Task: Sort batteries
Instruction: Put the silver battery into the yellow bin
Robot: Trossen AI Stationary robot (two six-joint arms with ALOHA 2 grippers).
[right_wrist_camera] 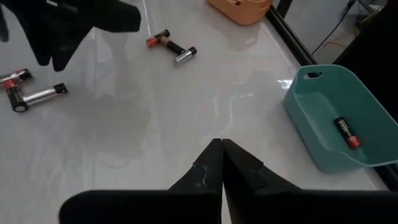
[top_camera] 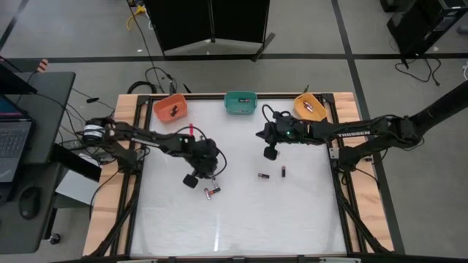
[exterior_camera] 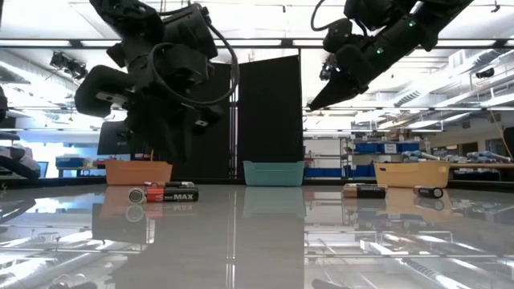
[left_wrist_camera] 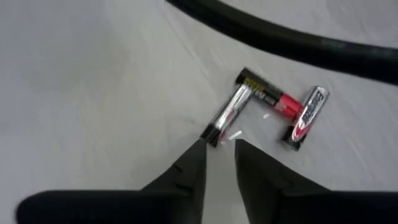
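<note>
— Item one, left gripper (left_wrist_camera: 221, 155)?
— Fingers (left_wrist_camera: 189, 171) parted a little, pinching nothing. They hang just above the worktop (top_camera: 241, 219), tips close to the dark end of a silvery battery (left_wrist_camera: 227, 113). That one touches a black-and-red battery (left_wrist_camera: 268, 97) at a corner, and a second silver one (left_wrist_camera: 306, 116) lies against the red end. Three in a cluster.

— Handling?
— Small, rigid, light, smooth-skinned, I'd judge; round, so apt to roll or squirt out. Best taken across the middle of the barrel, fingers straddling it, not at the cap.

— Item two, right gripper (right_wrist_camera: 222, 155)?
— Fingers pressed together, empty, held well above the worktop near the teal bin (top_camera: 240, 102).

— Other stock?
— Two more batteries (top_camera: 273, 174) loose near the middle of the worktop. One battery in the teal bin (right_wrist_camera: 346, 132). Dark pieces in the orange bin (top_camera: 170, 108) and yellow bin (top_camera: 310, 107).
</note>
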